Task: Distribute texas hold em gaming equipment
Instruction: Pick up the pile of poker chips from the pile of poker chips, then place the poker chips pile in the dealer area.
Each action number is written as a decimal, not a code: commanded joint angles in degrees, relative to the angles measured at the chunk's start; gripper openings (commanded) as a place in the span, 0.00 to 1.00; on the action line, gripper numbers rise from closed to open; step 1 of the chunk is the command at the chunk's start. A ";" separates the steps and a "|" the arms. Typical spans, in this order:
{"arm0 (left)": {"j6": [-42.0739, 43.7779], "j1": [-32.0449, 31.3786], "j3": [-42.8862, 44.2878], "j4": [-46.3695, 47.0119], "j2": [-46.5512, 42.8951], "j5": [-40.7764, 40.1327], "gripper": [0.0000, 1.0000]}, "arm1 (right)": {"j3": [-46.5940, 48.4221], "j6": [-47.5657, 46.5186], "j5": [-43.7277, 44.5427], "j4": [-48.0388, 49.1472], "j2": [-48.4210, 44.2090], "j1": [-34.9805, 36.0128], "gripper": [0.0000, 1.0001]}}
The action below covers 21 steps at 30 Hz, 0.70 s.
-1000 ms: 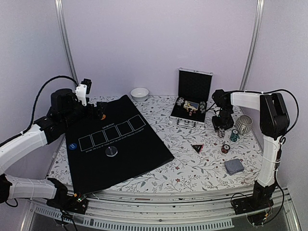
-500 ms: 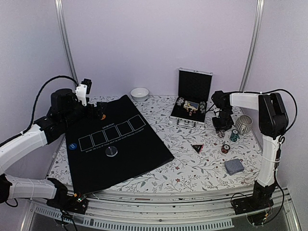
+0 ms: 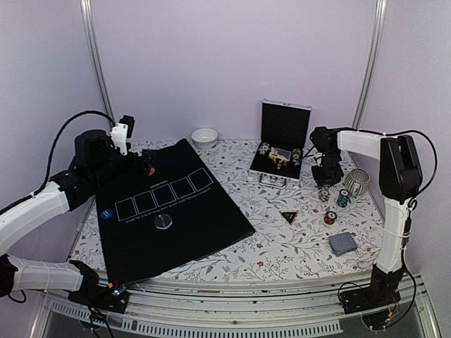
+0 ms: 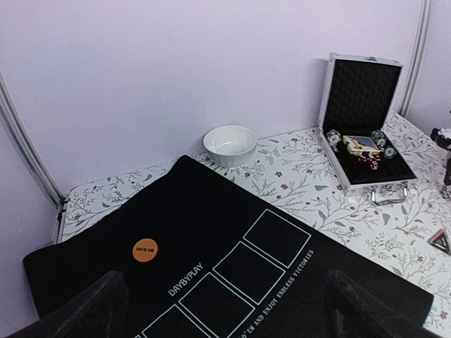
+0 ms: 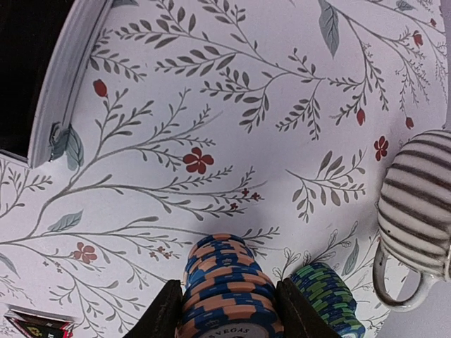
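My right gripper (image 3: 324,182) points down over a stack of blue-and-orange poker chips (image 5: 229,289), its fingers pressed against both sides of the stack's top. The stack (image 3: 323,193) stands on the table right of the case. A green chip stack (image 5: 328,299) stands just beside it (image 3: 342,199), and a red stack (image 3: 329,217) lies nearer. The black-red triangular marker (image 3: 289,216) and the card deck (image 3: 343,243) lie on the table. The grey button (image 3: 163,222) sits on the black mat (image 3: 190,239). My left gripper (image 3: 144,163) is open and empty above the mat's far left.
The open silver-edged case (image 3: 282,151) holds more chips and cards. A striped cup (image 3: 357,182) stands right of the chip stacks. A white bowl (image 3: 204,136) sits behind the mat. An orange disc (image 4: 145,250) and a blue disc (image 3: 106,212) lie on the mat.
My right gripper has shifted slightly up and back, so more of the blue-and-orange stack shows beneath it. The left arm has not moved.
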 commanded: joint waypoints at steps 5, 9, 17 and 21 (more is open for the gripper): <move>0.85 0.03 -0.69 0.64 0.16 -0.72 0.98 | 7.08 -0.37 -2.23 -3.42 -4.11 4.25 0.03; 0.85 0.10 -0.69 0.67 -0.06 -1.30 0.98 | 14.16 0.90 -2.27 -6.02 -1.18 12.08 0.03; 0.86 0.12 -0.69 0.65 -0.93 -2.22 0.98 | 33.18 1.29 -6.85 -9.79 12.07 29.69 0.03; 0.92 0.12 -0.78 0.69 -1.38 -2.24 0.98 | 39.47 -0.15 -9.67 -8.70 18.76 35.29 0.03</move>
